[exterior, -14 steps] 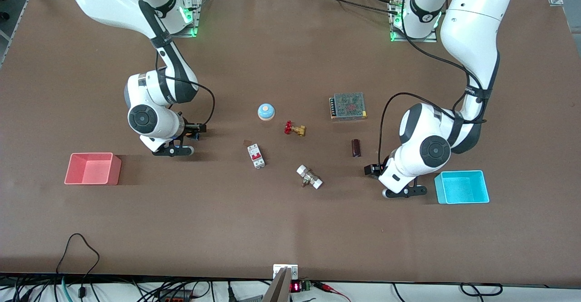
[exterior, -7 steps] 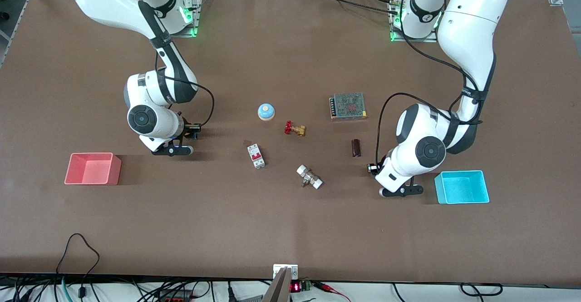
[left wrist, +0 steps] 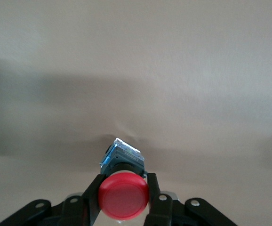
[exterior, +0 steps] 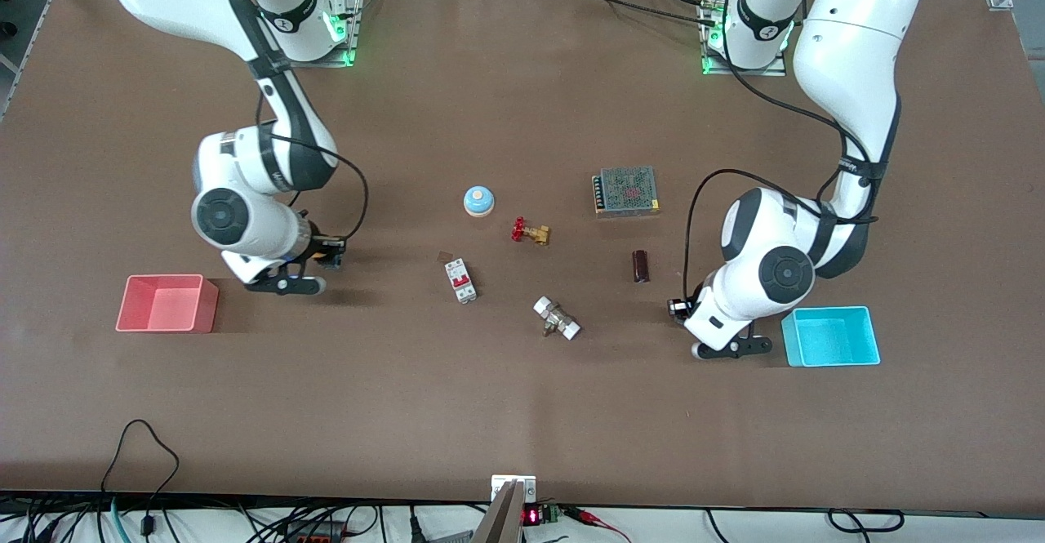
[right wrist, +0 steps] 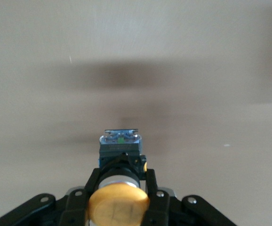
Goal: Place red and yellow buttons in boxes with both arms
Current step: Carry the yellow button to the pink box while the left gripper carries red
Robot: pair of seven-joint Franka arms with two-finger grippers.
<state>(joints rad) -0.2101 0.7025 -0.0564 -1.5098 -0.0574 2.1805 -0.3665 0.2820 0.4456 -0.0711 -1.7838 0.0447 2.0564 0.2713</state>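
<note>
- The left gripper (left wrist: 123, 200) is clamped on the red button (left wrist: 123, 195), its 2 fingers (left wrist: 92, 197) pinching the neck just under the round cap, with the black and blue body sticking out in front.
- In the front view that left gripper (exterior: 684, 313) is in the air over bare table just beside the cyan box (exterior: 830, 336), which sits at the left arm's end of the table.
- The right gripper (right wrist: 118, 202) grips the yellow button (right wrist: 118, 205) the same way, below the cap, body pointing forward.
- In the front view the right gripper (exterior: 322, 255) is over the table near the pink box (exterior: 167, 303), not yet above it.
- Both buttons look small, light and rigid, hard plastic that will not deform in the fingers.
- The smooth domed cap would likely slip if pinched; the narrow neck under it, or the flat sides of the square body, look like the safer places to hold.
- A short drop into a box should do them no harm, though each may bounce or roll on its cap.
</note>
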